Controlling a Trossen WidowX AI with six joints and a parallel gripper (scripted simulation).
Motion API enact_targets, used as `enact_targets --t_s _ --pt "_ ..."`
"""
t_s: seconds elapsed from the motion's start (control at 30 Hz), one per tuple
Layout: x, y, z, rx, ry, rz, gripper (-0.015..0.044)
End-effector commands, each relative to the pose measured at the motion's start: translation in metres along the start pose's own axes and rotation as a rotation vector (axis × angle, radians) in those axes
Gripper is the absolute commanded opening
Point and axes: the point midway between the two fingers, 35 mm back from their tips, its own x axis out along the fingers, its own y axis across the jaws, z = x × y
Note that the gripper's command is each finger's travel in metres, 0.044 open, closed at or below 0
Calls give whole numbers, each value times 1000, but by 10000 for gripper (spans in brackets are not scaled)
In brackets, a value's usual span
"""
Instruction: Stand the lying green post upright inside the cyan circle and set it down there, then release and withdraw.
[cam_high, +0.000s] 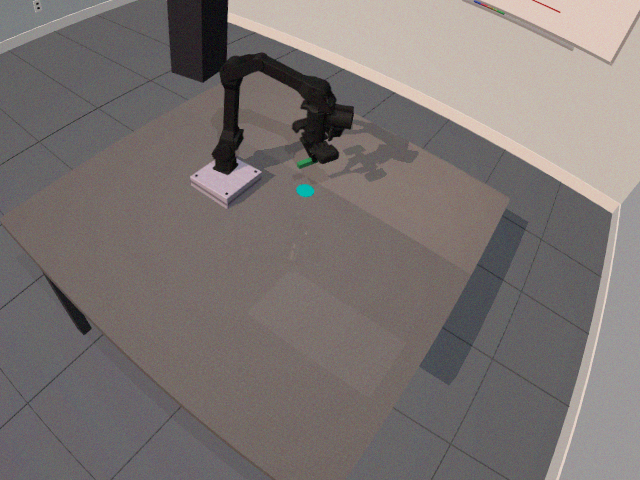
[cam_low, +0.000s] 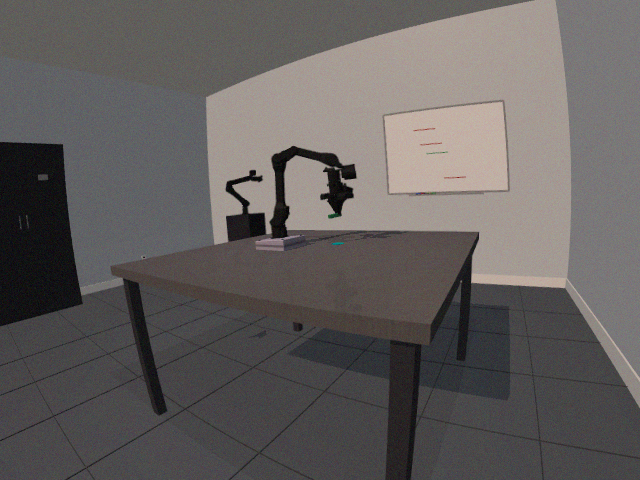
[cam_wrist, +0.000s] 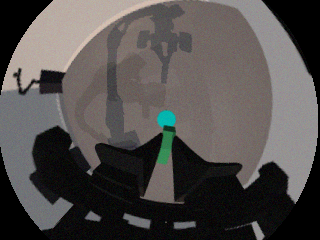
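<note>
The green post (cam_high: 305, 163) (cam_low: 333, 215) (cam_wrist: 166, 146) is held in the air, well above the table, lying roughly level. My gripper (cam_high: 314, 159) (cam_low: 336, 213) (cam_wrist: 167, 136) is shut on it and points down, with the post sticking out to one side of the fingertips. The cyan circle (cam_high: 305, 190) (cam_low: 337, 243) (cam_wrist: 166, 119) is flat on the table, below the post. In the wrist view the circle shows just beyond the dark end of the post. Nothing stands on the circle.
The arm's pale base plate (cam_high: 225, 181) (cam_low: 280, 243) sits on the table (cam_high: 206, 289) (cam_low: 310, 273) to the left of the circle. The arm's shadow falls across the table. A second small arm (cam_low: 237, 192) stands on a dark pedestal (cam_high: 197, 38) behind the table.
</note>
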Motion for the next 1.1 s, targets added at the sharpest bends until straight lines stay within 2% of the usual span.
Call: enact_targets --t_s 0.0,1.07 --pt "3 -1 2 18 -36 6 23" --pt "20 -15 11 107 -270 40 23"
